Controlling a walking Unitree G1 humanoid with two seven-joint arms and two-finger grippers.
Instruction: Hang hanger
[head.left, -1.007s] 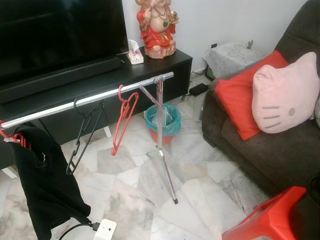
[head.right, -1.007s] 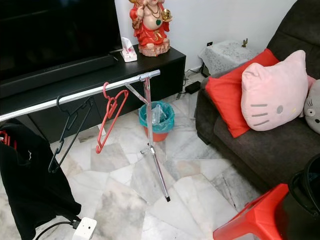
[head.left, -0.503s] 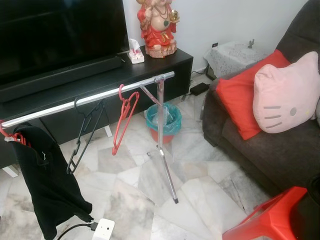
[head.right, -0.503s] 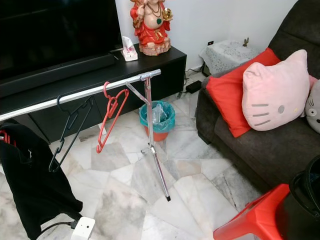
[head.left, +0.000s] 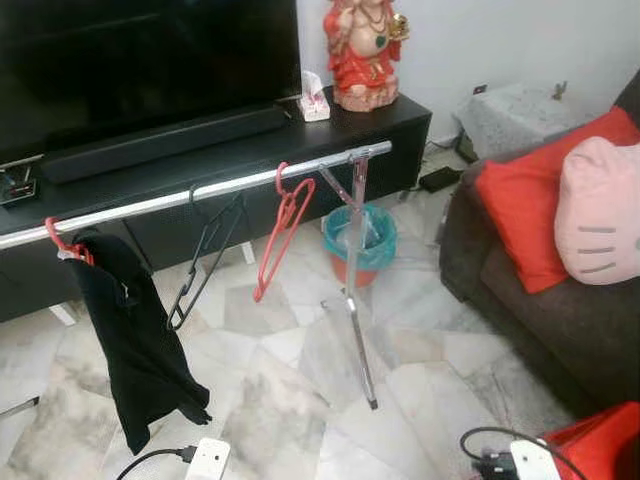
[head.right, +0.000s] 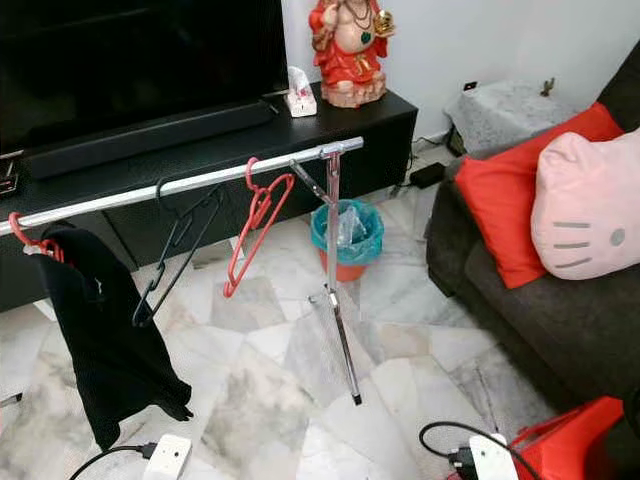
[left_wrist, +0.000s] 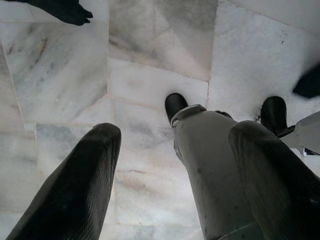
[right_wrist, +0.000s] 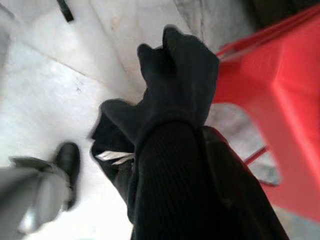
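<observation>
Three hangers are on the rail (head.left: 200, 190). A red hanger (head.left: 283, 232) sits near the rail's stand end and a black hanger (head.left: 205, 265) hangs just beside it, both bare. A third, the garment hanger (head.left: 60, 243), sits towards the rail's far left end and carries a black garment (head.left: 135, 340). All three hooks rest over the bar, so their weight hangs freely below. We judge the hanging not yet done.

The left gripper (left_wrist: 175, 135) hangs idle, spread wide and holding nothing, and points down at the marble floor (left_wrist: 65, 75). For the right gripper (right_wrist: 175, 75) we cannot tell the state. Its wrist view is blurred, with dark cloth-like shapes ahead of it.

The head views give the rail's setting: the stand (head.left: 355, 300), the bin (head.left: 358, 235) behind it and the black cabinet (head.left: 410, 110) beyond. The wrist views add what lies underfoot, namely the robot's own leg (left_wrist: 210, 170) and a red stool (right_wrist: 280, 100) just beside the right arm.
</observation>
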